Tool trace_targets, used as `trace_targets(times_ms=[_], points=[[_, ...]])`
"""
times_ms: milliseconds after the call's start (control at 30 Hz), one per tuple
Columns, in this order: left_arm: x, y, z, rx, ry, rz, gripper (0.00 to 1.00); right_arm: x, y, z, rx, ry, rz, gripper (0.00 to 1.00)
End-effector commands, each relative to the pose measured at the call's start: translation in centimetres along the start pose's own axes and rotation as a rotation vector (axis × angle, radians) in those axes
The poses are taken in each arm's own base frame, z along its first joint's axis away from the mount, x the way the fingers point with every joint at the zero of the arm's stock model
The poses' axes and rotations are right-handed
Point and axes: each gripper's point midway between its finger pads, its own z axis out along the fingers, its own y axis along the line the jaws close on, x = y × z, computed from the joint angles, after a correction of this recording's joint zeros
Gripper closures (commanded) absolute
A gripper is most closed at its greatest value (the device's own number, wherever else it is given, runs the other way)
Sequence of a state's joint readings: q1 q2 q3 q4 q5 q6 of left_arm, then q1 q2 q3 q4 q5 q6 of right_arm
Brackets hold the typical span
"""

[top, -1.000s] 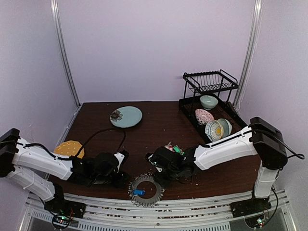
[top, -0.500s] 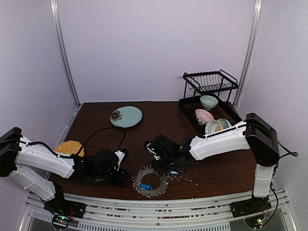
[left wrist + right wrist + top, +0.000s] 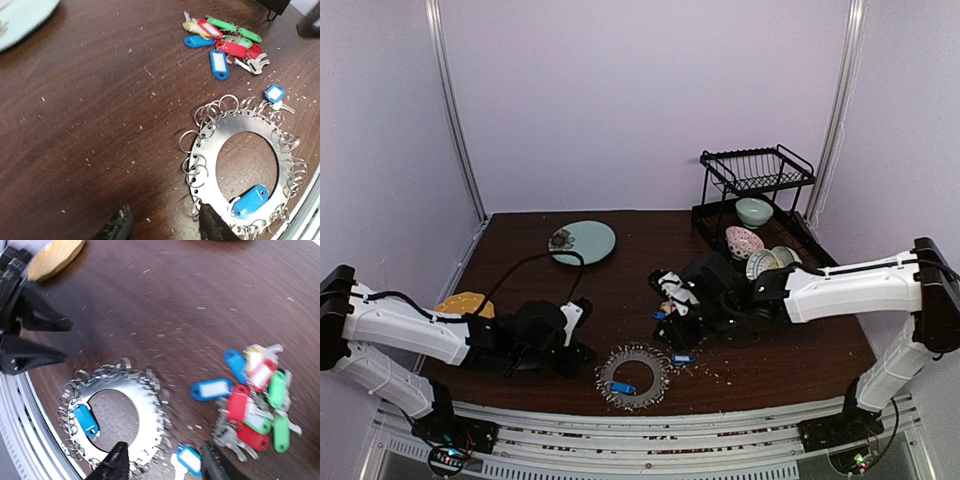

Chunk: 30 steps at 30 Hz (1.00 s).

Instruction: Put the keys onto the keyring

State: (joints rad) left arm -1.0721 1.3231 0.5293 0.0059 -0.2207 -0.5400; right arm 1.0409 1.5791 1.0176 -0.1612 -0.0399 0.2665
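Right gripper (image 3: 165, 466) is hovering wide above a blue key (image 3: 186, 459) — a skewed pinch could flick it away; left gripper (image 3: 165, 227) is idling half-open.

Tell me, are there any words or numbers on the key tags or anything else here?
No readable text anywhere.
The white label windows on the keys look blank, or too blurred to tell.
The keyring, the plate and the bowls show no writing.
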Motion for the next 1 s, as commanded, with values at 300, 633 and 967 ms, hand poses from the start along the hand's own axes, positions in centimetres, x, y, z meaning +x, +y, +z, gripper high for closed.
trace_targets(times_ms=[300, 633, 967], points=[[-6.0, 12.6, -6.7, -0.335, -0.215, -0.156, 0.23, 2.8, -20.3, -14.6, 0.437, -0.453, 0.514, 0.01], [-7.1, 23.6, -14.9, -0.753, -0.520, -0.420, 0.13, 8.8, -28.7, -25.2, 0.899, -0.765, 0.697, 0.00], [-3.9, 26.5, -17.4, -1.005, -0.615, -0.463, 0.13, 11.3, -30.0, -23.0, 0.901, -0.803, 0.860, 0.00]])
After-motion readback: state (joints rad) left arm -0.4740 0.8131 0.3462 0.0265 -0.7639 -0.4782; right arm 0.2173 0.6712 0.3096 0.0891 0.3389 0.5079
